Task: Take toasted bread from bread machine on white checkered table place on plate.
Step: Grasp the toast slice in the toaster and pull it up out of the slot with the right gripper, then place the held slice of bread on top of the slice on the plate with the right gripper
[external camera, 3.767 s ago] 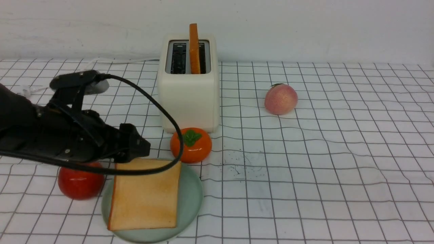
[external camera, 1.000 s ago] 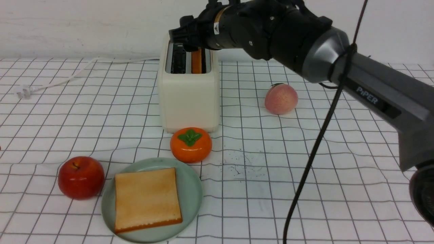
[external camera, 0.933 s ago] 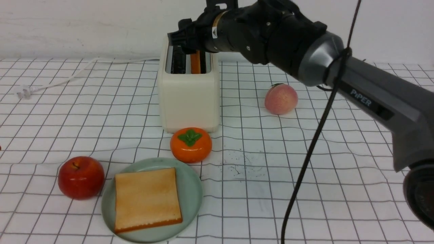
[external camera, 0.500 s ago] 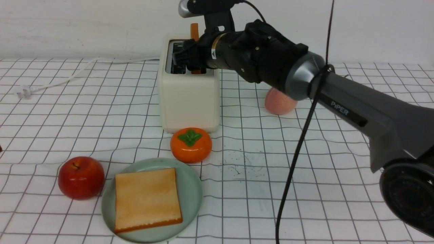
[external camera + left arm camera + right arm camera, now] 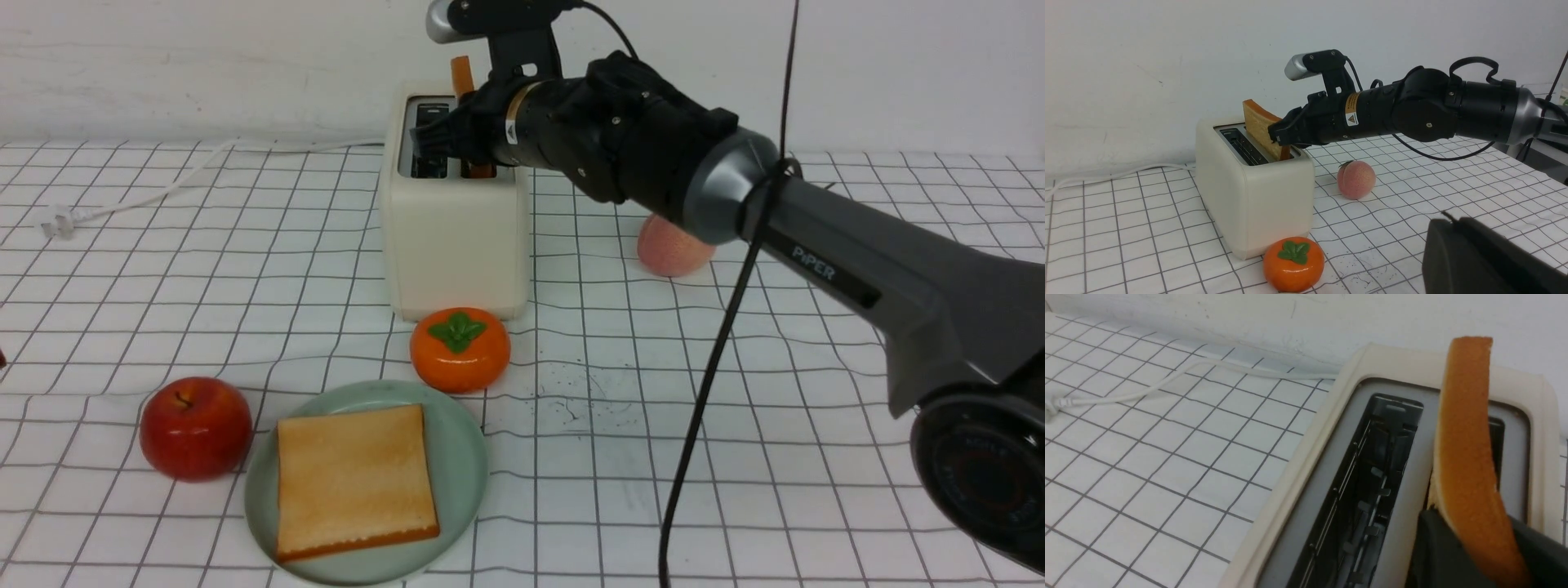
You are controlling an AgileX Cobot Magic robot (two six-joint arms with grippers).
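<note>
The cream-white bread machine (image 5: 453,245) stands at the back middle of the white checkered table (image 5: 816,408). One toasted bread slice (image 5: 462,75) stands upright in its right slot; the left slot is empty. My right gripper (image 5: 459,140) is shut on this slice just above the slot, its dark fingers (image 5: 1437,547) on both faces of the bread (image 5: 1466,457). The grip also shows in the left wrist view (image 5: 1282,136). A second toast slice (image 5: 351,478) lies flat on the pale green plate (image 5: 461,457) at the front. My left gripper (image 5: 1449,222) is shut, empty, high over the cloth.
An orange persimmon (image 5: 460,349) sits between toaster and plate. A red apple (image 5: 194,426) touches the plate's left side. A peach (image 5: 663,249) lies right of the toaster, partly behind my right arm. The white cord (image 5: 163,184) runs left from the toaster.
The left arm has let go of the first slice on the plate and left the front view. The right arm came in over the toaster, lowered, and closed on the standing slice.
</note>
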